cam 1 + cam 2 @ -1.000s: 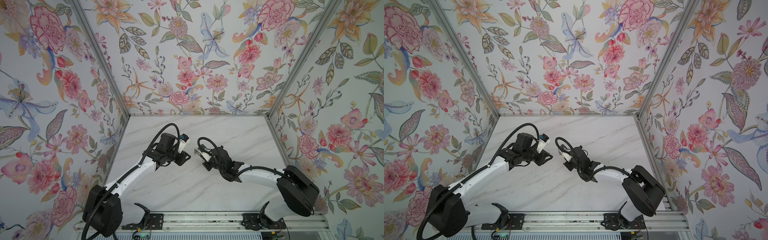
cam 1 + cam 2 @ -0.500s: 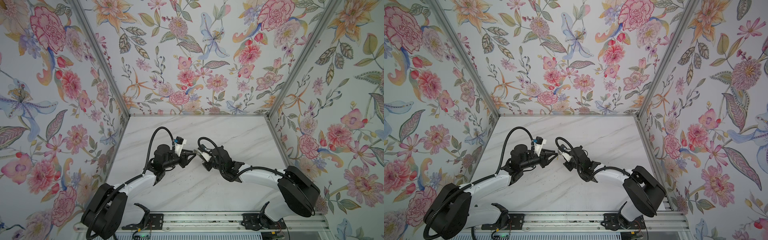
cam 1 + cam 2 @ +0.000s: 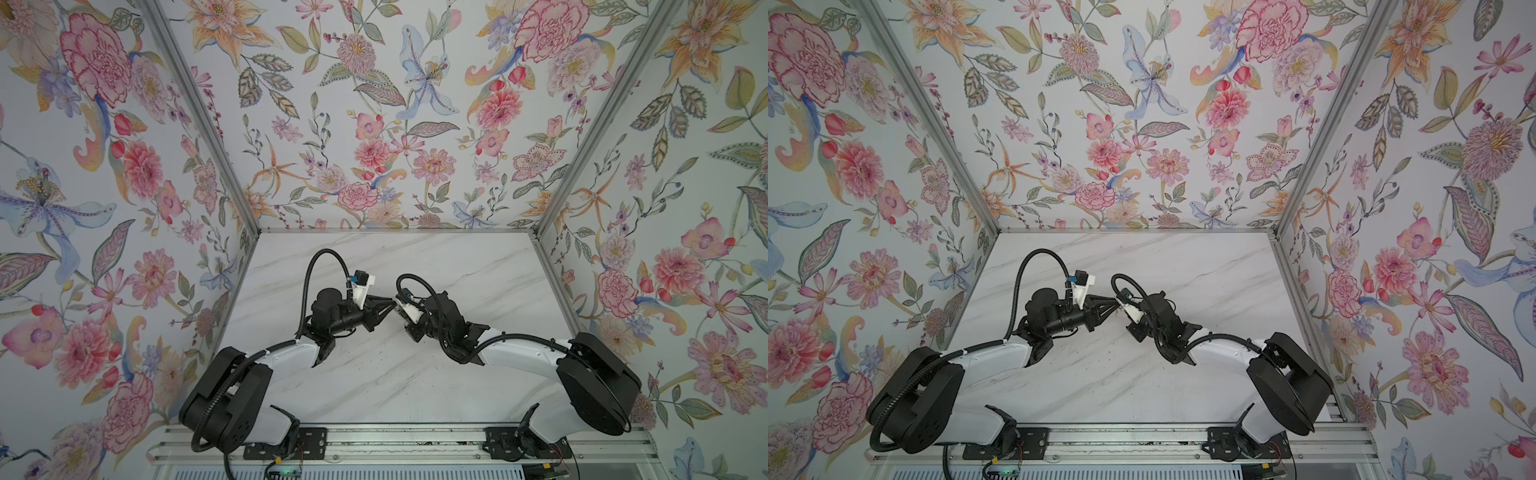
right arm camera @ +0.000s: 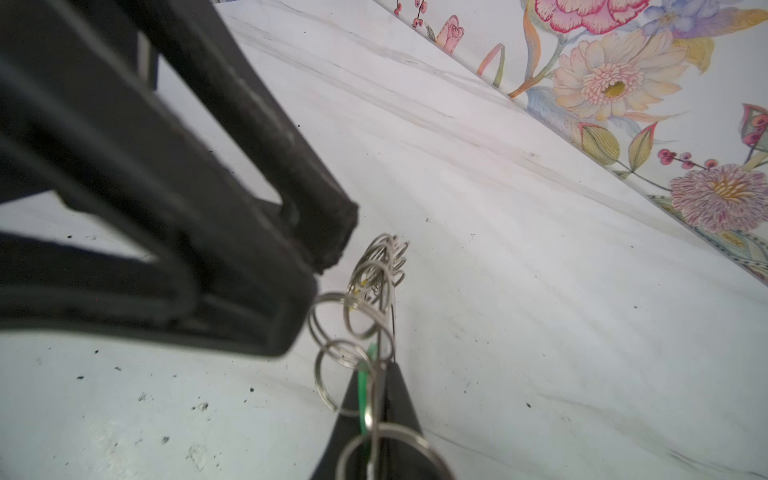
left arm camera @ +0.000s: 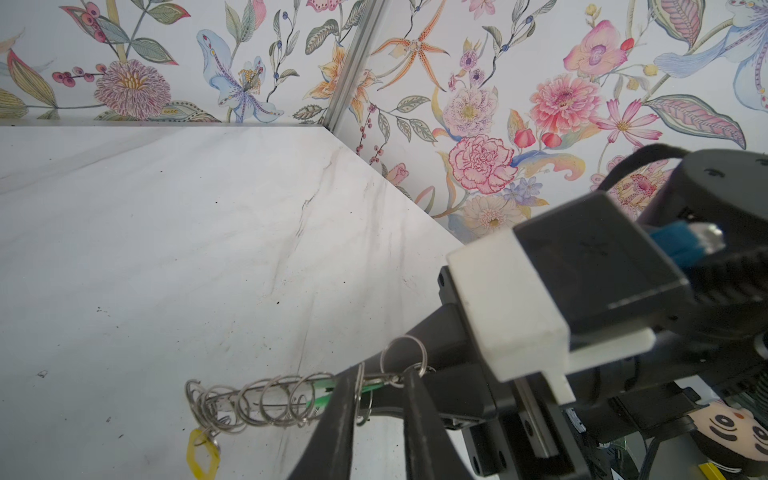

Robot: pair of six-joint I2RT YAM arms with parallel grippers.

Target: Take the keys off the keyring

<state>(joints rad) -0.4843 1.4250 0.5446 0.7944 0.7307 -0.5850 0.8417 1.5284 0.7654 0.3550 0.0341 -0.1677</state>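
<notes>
2 black grippers meet tip to tip near the middle of the table (image 3: 395, 257) in both top views. They hide the keyring there, so the wrist views show it best.

The right gripper (image 4: 376, 370) is pinched tight on the rim of the keyring (image 5: 249, 403). The keyring shows its thin edge, with many small wire loops (image 4: 332, 316) standing out along it.

The green tag (image 4: 365, 386) sits right at the right gripper's tips, pressed against the rim. The yellow tag (image 5: 202, 455) hangs from a loop at the other end of the keyring, away from both grippers. No metal keys can be made out.

The left gripper (image 5: 378, 380) comes in from the other side. Its 2 fingers (image 5: 336, 424) stand a little apart, with only a narrow gap. They both sit on the same side of the rim, just beside the right gripper's tips. A small loop and the end of the green tag lie just beyond that gap. The left fingers are not pinching anything.
</notes>
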